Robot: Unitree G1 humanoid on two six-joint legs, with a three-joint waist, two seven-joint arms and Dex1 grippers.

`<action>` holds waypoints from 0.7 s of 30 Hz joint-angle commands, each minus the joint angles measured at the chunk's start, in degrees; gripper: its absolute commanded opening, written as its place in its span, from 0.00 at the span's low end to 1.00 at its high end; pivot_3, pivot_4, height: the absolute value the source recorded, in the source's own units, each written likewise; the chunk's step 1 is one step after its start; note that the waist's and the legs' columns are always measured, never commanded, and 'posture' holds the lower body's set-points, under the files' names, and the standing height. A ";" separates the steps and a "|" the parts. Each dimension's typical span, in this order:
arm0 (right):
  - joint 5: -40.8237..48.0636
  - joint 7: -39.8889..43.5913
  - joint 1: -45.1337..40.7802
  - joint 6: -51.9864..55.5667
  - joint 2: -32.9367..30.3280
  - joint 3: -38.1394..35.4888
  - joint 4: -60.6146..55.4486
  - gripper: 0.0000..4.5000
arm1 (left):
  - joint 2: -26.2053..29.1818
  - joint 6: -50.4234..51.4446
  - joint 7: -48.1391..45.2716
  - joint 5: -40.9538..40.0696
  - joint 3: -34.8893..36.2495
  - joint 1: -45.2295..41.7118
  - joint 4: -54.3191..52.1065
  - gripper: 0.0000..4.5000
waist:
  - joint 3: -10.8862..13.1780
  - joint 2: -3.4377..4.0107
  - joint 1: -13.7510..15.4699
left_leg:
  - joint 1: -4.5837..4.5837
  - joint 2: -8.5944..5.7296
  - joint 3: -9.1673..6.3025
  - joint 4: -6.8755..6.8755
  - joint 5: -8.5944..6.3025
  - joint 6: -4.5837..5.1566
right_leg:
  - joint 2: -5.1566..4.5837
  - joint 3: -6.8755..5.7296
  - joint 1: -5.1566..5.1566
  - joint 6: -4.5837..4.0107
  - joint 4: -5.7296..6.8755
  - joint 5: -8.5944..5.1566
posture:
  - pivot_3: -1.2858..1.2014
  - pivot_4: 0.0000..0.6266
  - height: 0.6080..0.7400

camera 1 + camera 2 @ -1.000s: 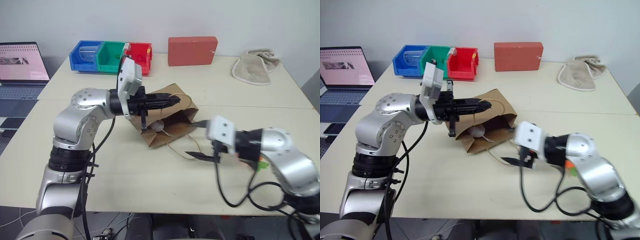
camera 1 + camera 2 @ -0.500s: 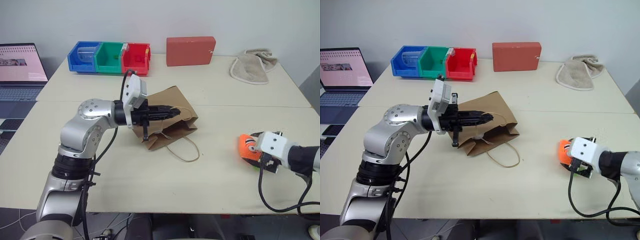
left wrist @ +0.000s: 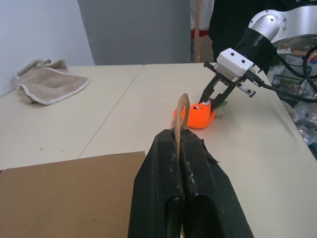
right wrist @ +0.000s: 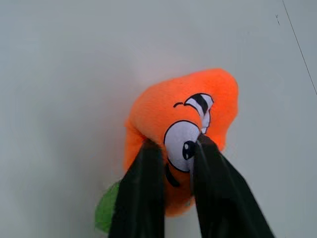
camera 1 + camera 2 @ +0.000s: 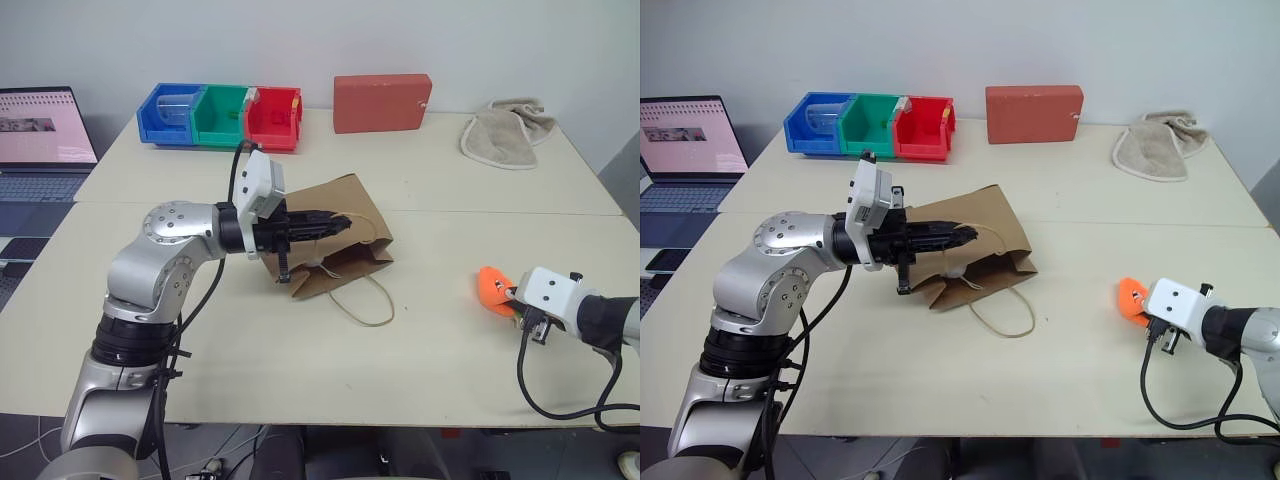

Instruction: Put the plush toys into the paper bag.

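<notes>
Laptop (image 5: pixel 40 130) sits off the bench's far-left corner; three coloured bins (image 5: pixel 220 115) stand along the far edge, then a red box (image 5: pixel 382 101) and a beige cloth (image 5: pixel 505 130) toward the far-right corner. All lie well clear of the work.

Left claw (image 5: pixel 335 224), fingers pressed together, pinches a loop handle of the paper bag (image 5: pixel 345 240) and holds the mouth up, mid-bench. The white egg toy (image 5: pixel 955 270) shows just inside the mouth. The second handle (image 5: pixel 372 305) trails loose on the bench toward the near edge.

Right claw (image 4: pixel 171 158), near the right edge, is clamped on the orange carrot toy (image 5: pixel 1132 297); fingers pinch across its face, green leaf (image 4: pixel 106 213) beside them.

Step in hand, as I judge: lift the carrot and carry it across to the bag.
- Raise it clear of the bench before travelling.
- Approach the mouth from the near-right side; it opens that way.
- The loose handle lies in that path and could snag.
- Mouth looks shallow; left claw should keep it lifted until release.
</notes>
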 commanded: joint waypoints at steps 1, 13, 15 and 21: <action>1.79 1.02 -1.12 0.01 -0.36 -1.38 -1.92 0.00 | 0.54 0.23 0.50 -1.32 2.34 -0.97 -1.53 0.00 | 0.00 0.00 0.00 | 0.01 0.00 0.00 0.00 0.00 0.00 | 0.00 0.00 0.01 0.00 0.00 0.00 | 0.52 0.24 1.00; 18.07 3.51 -16.83 22.12 4.94 9.53 -24.29 0.00 | -1.30 1.33 0.57 -2.33 2.13 -3.75 -0.94 0.00 | 0.01 0.00 0.09 | -0.01 0.00 -0.13 -0.04 -0.01 -0.01 | 0.01 -0.13 0.06 0.03 -0.05 0.01 | 0.52 0.24 1.00; 16.91 1.56 -19.85 23.31 8.31 13.83 -23.50 0.00 | -1.39 1.69 0.58 -2.65 2.24 -4.22 -0.96 0.00 | 0.01 0.00 0.08 | -0.02 -0.01 -0.13 -0.02 -0.01 -0.01 | 0.01 -0.12 0.06 0.02 -0.07 0.01 | 0.52 0.24 1.00; 11.02 -5.91 -27.47 24.38 19.25 23.92 -16.92 0.00 | -1.23 3.03 0.67 -3.91 2.33 -4.61 -1.61 0.00 | 0.01 0.01 -0.01 | 0.02 0.00 -0.15 -0.03 -0.01 -0.01 | 0.01 -0.13 0.04 0.01 0.00 0.00 | 0.52 0.24 1.00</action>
